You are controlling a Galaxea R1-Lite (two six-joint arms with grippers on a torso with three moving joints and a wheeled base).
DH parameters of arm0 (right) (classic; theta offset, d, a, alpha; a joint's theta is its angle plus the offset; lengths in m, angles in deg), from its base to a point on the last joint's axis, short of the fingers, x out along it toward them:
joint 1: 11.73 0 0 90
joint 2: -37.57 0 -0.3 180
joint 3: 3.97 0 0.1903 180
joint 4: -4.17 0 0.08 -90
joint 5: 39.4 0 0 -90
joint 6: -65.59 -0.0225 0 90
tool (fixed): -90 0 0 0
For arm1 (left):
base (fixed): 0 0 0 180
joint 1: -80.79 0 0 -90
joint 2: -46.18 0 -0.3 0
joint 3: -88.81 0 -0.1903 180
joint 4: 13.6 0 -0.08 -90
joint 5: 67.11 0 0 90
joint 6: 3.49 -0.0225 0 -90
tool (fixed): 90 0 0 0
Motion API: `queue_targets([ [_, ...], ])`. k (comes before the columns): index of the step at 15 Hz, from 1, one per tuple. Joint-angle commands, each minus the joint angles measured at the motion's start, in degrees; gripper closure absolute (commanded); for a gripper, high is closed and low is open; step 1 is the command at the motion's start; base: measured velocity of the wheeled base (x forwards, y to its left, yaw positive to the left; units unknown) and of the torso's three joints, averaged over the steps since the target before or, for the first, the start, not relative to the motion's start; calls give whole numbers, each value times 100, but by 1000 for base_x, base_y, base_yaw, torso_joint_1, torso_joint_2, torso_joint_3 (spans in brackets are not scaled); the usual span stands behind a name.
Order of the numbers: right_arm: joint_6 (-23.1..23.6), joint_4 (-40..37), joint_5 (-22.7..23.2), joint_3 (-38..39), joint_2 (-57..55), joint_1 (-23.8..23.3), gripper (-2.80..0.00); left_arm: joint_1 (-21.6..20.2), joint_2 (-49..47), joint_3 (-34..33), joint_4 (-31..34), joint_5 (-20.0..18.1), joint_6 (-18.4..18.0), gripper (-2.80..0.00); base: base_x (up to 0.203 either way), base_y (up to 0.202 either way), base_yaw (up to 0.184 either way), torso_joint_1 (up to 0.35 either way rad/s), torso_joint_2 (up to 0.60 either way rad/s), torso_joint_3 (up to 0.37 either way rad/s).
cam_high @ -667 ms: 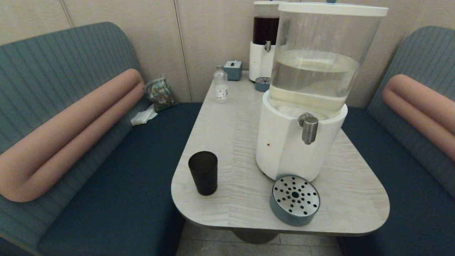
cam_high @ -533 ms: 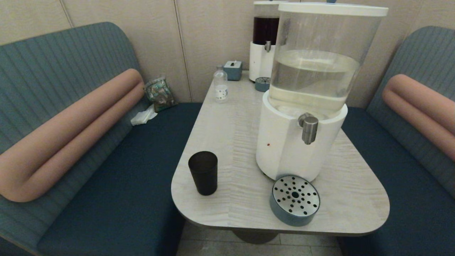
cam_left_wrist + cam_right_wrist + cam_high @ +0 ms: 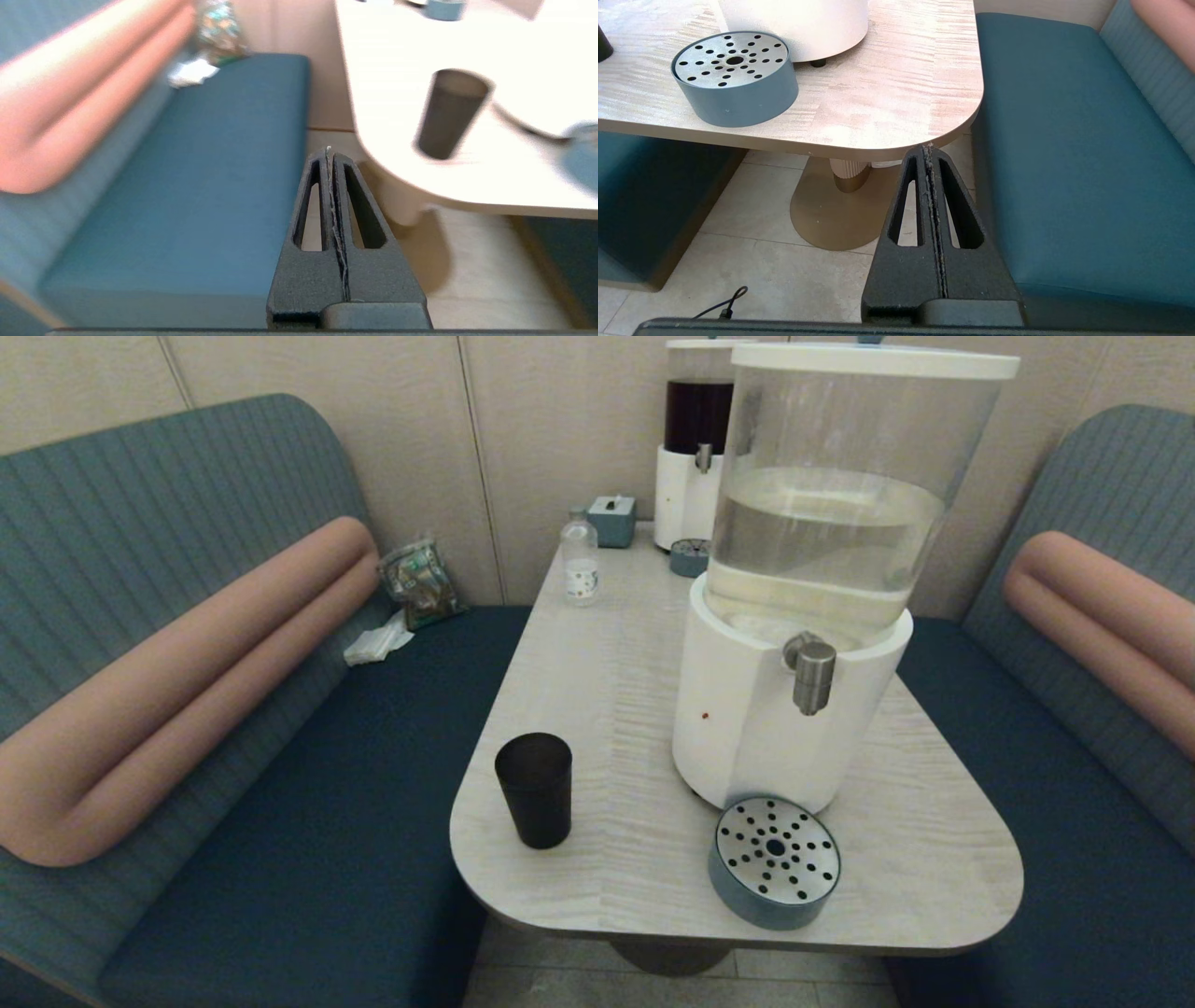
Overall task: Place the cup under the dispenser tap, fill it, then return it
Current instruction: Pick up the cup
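Note:
The black cup (image 3: 534, 789) stands upright near the table's front left corner, also visible in the left wrist view as the cup (image 3: 449, 112). The steel dispenser tap (image 3: 812, 675) juts from the white base of the big dispenser (image 3: 784, 709), above the round drip tray (image 3: 775, 861). Neither arm shows in the head view. My left gripper (image 3: 329, 151) is shut and empty, above table height, off the table's front left. My right gripper (image 3: 928, 149) is shut and empty, low by the table's front right corner, with the drip tray (image 3: 733, 74) ahead of it.
A smaller dark-liquid dispenser (image 3: 695, 448), a second small tray (image 3: 689, 557), a clear bottle (image 3: 580, 558) and a blue box (image 3: 611, 518) stand at the table's far end. Blue benches flank the table (image 3: 607, 691); a wrapper and tissue (image 3: 401, 602) lie on the left bench.

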Motion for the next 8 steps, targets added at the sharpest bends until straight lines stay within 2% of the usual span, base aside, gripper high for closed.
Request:
queue_targets([
  [1, 10, 0, 2, 0, 0, 1, 0, 1, -831, 559, 58, -145, 147, 0, 0, 0, 0, 0, 0, 0],
  [3, 10, 0, 2, 0, 0, 1, 0, 23, -1771, 1077, -138, -361, 345, 0, 0, 0, 0, 0, 0, 0],
  [6, 10, 0, 2, 0, 0, 1, 0, 38, -3536, 1525, -1136, -925, 462, 0, 0, 0, 0, 0, 0, 0],
  [7, 10, 0, 2, 0, 0, 1, 0, 40, -4145, 1598, -1613, -1140, 460, -280, 0, 0, 0, 0, 0, 0],
  [8, 10, 0, 2, 0, 0, 1, 0, 42, -4685, 1658, -2115, -1331, 446, -280, 0, 0, 0, 0, 0, 0],
])
